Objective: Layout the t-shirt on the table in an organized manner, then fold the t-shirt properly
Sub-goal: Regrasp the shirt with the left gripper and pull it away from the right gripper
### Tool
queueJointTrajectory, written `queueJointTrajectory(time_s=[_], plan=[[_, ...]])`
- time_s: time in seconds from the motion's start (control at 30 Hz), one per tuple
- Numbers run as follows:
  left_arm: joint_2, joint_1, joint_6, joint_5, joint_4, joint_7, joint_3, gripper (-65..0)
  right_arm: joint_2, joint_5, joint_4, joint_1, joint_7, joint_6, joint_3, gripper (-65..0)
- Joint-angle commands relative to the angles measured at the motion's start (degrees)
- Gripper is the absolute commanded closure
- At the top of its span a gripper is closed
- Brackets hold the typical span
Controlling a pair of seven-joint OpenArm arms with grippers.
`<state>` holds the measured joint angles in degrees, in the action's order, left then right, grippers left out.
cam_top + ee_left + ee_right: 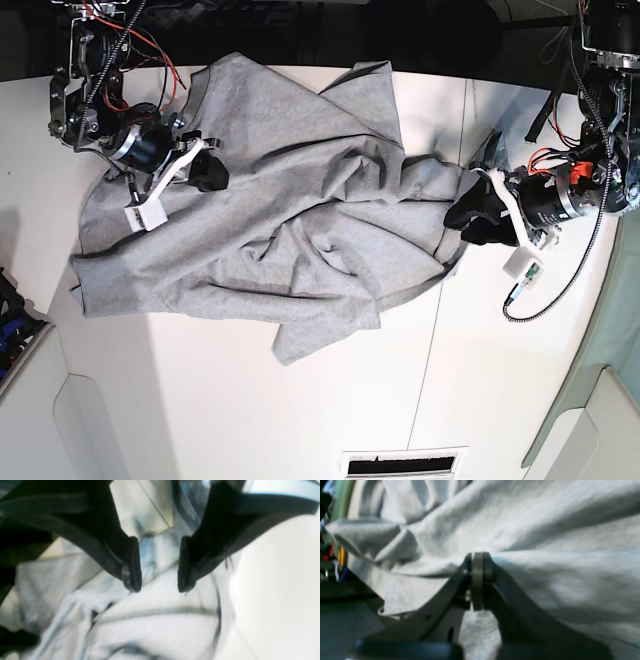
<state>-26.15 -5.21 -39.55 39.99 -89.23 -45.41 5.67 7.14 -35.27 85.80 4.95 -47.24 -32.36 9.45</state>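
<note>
**Grey t-shirt rumpled on the counter, one arm closed, one open**

Lies crumpled and creased across the middle of the white counter (250, 420), the t-shirt (270, 210), spread wide but folded over itself, plain grey side up. At its near edge, pokes toward the counter's front a loose flap of cloth. Runs front to back just beyond the shirt's right-hand edge in the base view a thin dark seam in the counter.

Sits at that same edge of the t-shirt the left gripper (470, 222), fingers (132, 565) released and spread apart, nothing between them. Below them in the left wrist view, blurred, shows the t-shirt (160, 622) with dark streaks, and bare counter (280, 592) beside it.

At the t-shirt's opposite edge, toward its far corner, rests the right gripper (205, 172). Clenched together in the right wrist view are its fingers (478, 580), empty above the t-shirt (520, 525), which lies beneath them in long folds.

Beyond the t-shirt's far edge, reaches to the counter's back border the grey cloth, with red and black wiring on both arms above.
</note>
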Motion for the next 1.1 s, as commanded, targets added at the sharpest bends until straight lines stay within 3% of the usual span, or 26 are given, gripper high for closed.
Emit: queueJointTrajectory(time_s=[0.0,0.1,0.17,0.27,0.5,0.73,0.83,0.97,1.07], plan=[[-0.85,0.61,-0.45,-0.20,1.16,2.05,0.46,-27.6,0.13,-0.85,0.90,-0.46,1.16,-0.46,-0.94,0.0],[-0.85,0.76,-0.45,-5.64,5.99,6.97,0.46,-33.6,0.13,-0.85,0.90,-0.48,1.18,-0.46,-2.91,0.0],[-0.85,1.46,2.10,-8.50,7.39,9.20,0.46,-36.2,0.13,-0.63,0.90,-0.48,1.16,-0.46,-3.21,0.0],[-0.85,2.69,3.98,-9.25,7.78,9.20,0.46,-36.2,0.13,-0.50,0.90,-0.46,1.11,-0.46,-3.21,0.0],[-0.22,2.16,3.30,-8.74,7.78,5.97,0.35,-36.1,0.13,-0.48,0.90,-0.48,1.16,-0.46,-3.21,0.0],[2.78,2.12,5.05,-11.54,7.91,5.99,0.35,-35.3,0.13,-0.50,0.90,-0.33,1.14,-0.44,-3.21,0.0],[3.76,2.12,5.01,-11.52,7.93,5.38,0.35,-27.4,0.13,-0.31,0.87,-0.31,1.09,-0.44,-3.21,0.0],[3.56,2.21,5.03,-11.58,7.93,5.40,0.35,-0.8,0.35,3.06,0.87,0.66,1.40,-0.44,-3.21,0.0],[2.78,2.67,5.03,-11.54,7.91,5.31,0.37,0.0,0.79,5.01,0.85,2.95,2.54,-0.44,-3.21,0.0]])
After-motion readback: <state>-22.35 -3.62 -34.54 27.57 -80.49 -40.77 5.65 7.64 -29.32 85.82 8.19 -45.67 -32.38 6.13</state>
